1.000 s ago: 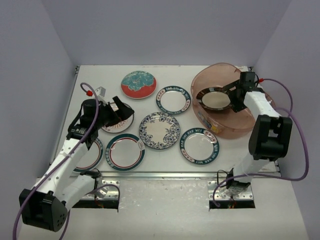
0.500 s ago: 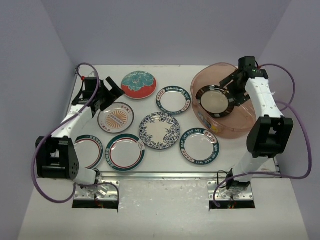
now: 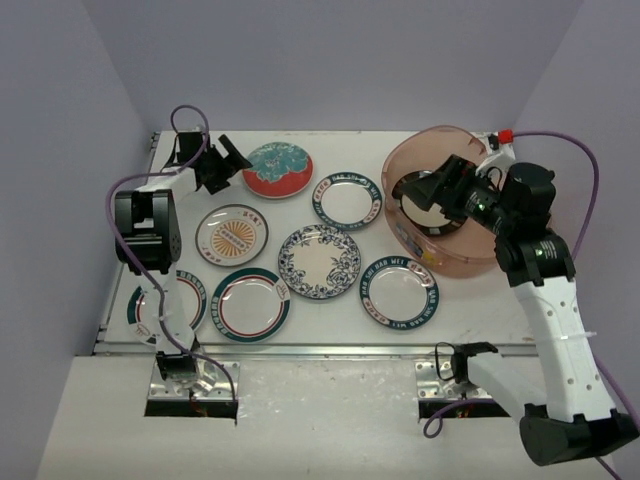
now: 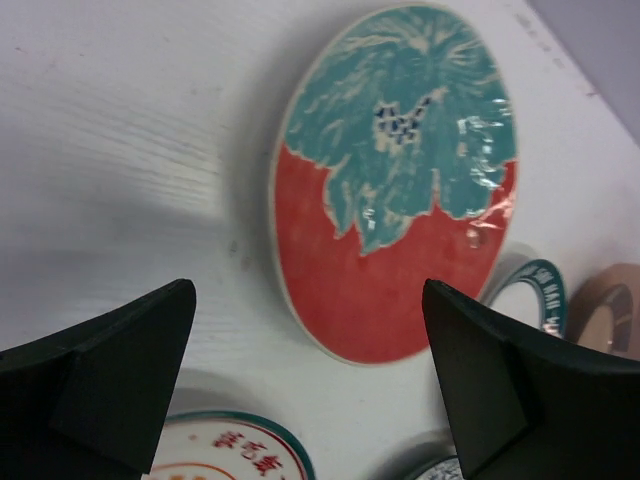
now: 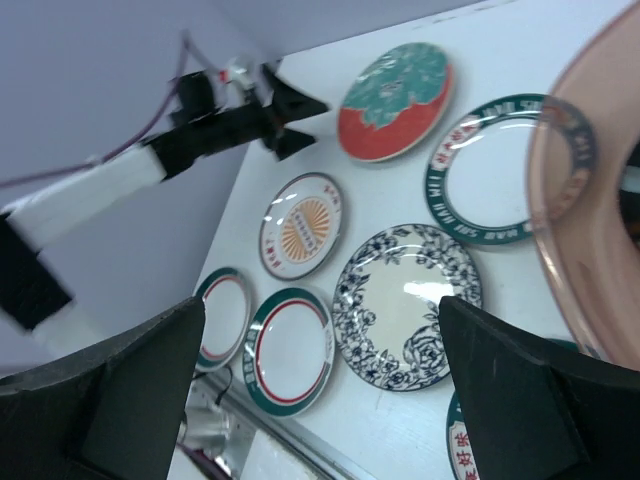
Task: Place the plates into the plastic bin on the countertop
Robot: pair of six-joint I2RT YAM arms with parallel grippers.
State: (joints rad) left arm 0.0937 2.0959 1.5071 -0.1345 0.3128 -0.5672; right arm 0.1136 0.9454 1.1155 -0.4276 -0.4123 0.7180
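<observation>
My left claw (image 4: 308,300) stands with its fingers well apart and nothing between them, at the far left of the tabletop (image 3: 470,305) and aimed at the red-teal floral plate (image 4: 395,180), which lies flat just ahead. My right claw (image 5: 322,305) is spread too and carries nothing. From above it sits over the plastic bin (image 3: 455,262).

By my count the job has barely begun. One black-rimmed plate (image 3: 421,203) is inside the bin, towards its left side. I cannot tell whether it lies flat or leans on the wall, or whether another plate hides beneath it.

Seven plates wait on the tabletop: the floral one at the back, a teal-rimmed lettered plate (image 3: 346,199) beside the bin, the orange sunburst plate (image 3: 231,234), the blue floral plate (image 3: 319,260) in the middle, a second lettered plate (image 3: 399,290) just in front of the bin, a teal-and-red ringed plate (image 3: 250,303) near the front, and one more (image 3: 185,305) partly hidden behind my left arm.

The bin holds nothing else that I can see, and it has plenty of room.
</observation>
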